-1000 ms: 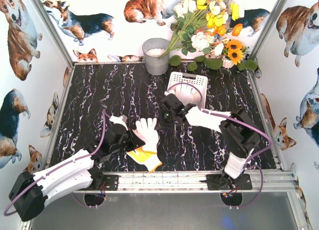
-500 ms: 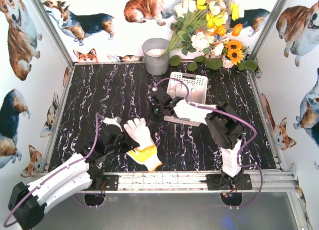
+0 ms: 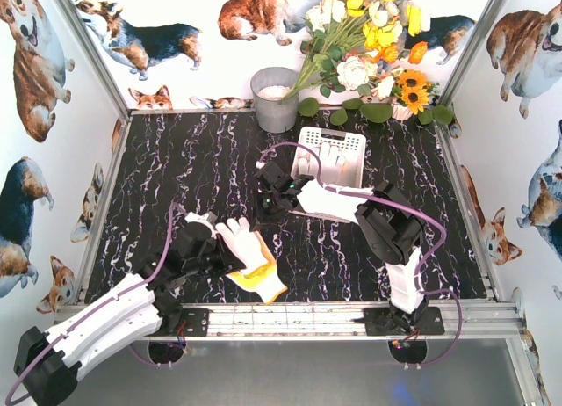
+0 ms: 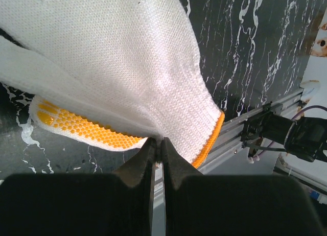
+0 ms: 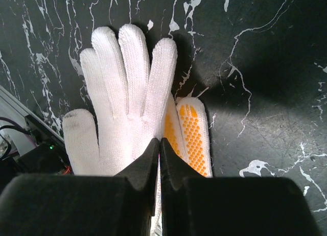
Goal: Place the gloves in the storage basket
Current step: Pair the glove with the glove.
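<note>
Closed claw (image 5: 159,142) near white glove (image 5: 122,93)

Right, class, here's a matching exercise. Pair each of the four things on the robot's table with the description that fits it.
Things:
1. white glove
2. orange-dotted glove
3. storage basket
4. metal bucket

Descriptions:
a. grey, standing by the back wall
b. white plastic with perforated sides
c. lying partly beneath another glove
d. lying over another glove

Pairs: 1-d, 2-c, 3-b, 4-a
</note>
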Available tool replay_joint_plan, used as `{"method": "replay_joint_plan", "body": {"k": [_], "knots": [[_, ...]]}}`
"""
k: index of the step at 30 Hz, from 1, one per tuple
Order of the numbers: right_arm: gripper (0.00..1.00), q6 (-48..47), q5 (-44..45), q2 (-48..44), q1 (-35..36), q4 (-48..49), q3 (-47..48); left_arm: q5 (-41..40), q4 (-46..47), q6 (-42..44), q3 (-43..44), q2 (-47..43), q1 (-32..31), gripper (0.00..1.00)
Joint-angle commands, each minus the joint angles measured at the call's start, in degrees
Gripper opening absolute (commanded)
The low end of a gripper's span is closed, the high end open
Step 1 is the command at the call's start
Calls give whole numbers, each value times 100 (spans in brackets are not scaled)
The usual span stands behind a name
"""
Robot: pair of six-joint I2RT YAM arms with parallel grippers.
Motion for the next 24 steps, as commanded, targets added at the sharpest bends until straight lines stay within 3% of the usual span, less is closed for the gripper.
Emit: {"method": "replay_joint_plan", "body": {"k": [1, 11, 24], "knots": [[0, -100, 64, -488, 24, 146, -57, 351, -125, 149, 101, -144, 31, 0], [0, -124, 31, -848, 90, 277, -394, 696, -138, 470, 187, -279, 33, 0], [0, -89, 11, -890, 155, 399, -770, 1146, 204, 243, -146, -179, -54, 0]]}}
